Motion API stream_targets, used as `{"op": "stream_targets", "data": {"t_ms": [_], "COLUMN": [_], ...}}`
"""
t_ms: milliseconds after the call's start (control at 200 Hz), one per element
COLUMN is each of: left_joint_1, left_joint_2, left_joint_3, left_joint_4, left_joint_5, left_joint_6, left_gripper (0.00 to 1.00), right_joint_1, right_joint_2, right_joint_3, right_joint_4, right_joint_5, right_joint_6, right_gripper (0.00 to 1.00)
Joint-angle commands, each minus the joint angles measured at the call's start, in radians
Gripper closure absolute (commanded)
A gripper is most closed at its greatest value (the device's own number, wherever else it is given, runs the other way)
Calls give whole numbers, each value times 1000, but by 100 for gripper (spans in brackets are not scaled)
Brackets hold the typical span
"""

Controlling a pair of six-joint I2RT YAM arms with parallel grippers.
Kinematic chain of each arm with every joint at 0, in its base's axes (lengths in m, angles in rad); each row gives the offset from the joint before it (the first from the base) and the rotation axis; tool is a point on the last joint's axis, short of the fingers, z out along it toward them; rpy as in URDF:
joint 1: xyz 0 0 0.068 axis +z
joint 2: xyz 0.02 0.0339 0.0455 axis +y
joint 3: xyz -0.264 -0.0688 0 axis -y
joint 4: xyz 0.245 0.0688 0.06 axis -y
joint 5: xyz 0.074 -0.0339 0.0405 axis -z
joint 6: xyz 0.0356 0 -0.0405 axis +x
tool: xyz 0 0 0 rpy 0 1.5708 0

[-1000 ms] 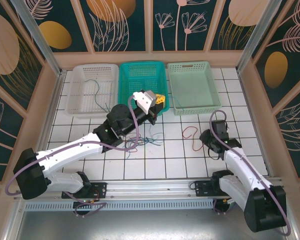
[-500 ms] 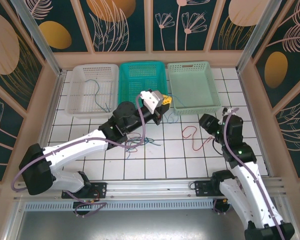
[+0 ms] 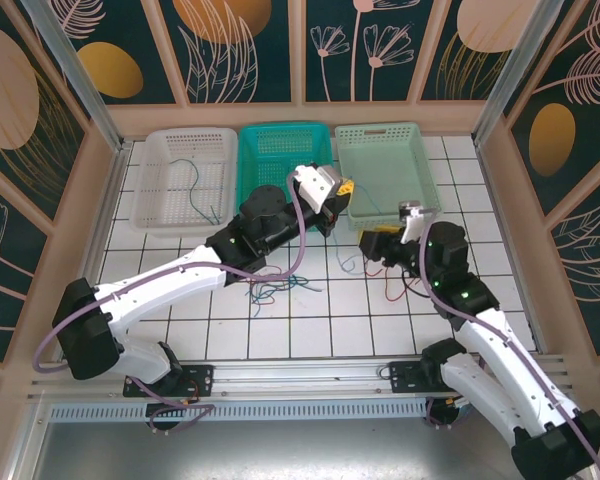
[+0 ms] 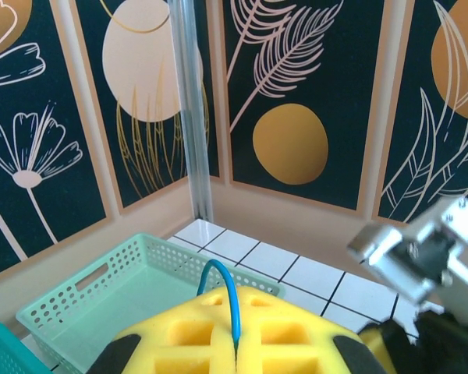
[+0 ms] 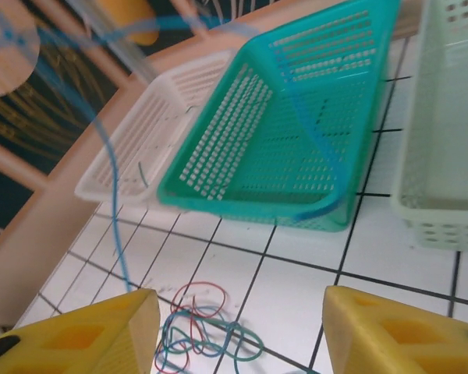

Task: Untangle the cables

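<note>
Pinching blue cable (image 4: pixel 218 263) between closed left fingers (image 4: pixel 179 335), right fingers (image 5: pixel 78 335) spread wide, cable tangle (image 5: pixel 207 327) lying beyond

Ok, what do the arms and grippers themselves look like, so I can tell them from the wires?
The left arm and right arm have white links and black joints, and a thick lilac cable loops along each. The left gripper and right gripper have blocky yellow fingers with square recesses. There is a pale grey camera housing behind them.
</note>
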Motion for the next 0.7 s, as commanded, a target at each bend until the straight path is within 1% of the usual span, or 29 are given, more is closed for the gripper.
{"op": "stream_targets", "data": {"t_ms": [0, 70, 150, 430, 530, 696], "left_joint_1": [3, 3, 2, 3, 2, 3], "left_joint_2": [22, 30, 35, 38, 35, 42], "left_joint_3": [48, 57, 62, 76, 76, 76], "left_joint_4": [-26, -26, -16, 7, 18, 34], "left_joint_5": [16, 24, 35, 68, 76, 65], "left_joint_6": [-19, -24, -32, -64, -75, -83], "left_gripper": [100, 100, 100, 100, 100, 100], "right_joint_1": [55, 81, 98, 99, 101, 114], "right_joint_2": [29, 66, 113, 280, 326, 392], "right_joint_3": [-13, -3, 12, 27, 38, 66], "right_joint_4": [129, 146, 156, 285, 341, 392], "right_joint_5": [24, 36, 77, 161, 147, 72], "right_joint_6": [-56, -78, -98, -157, -162, -155], "right_gripper": [38, 36, 34, 30, 30, 31]}}
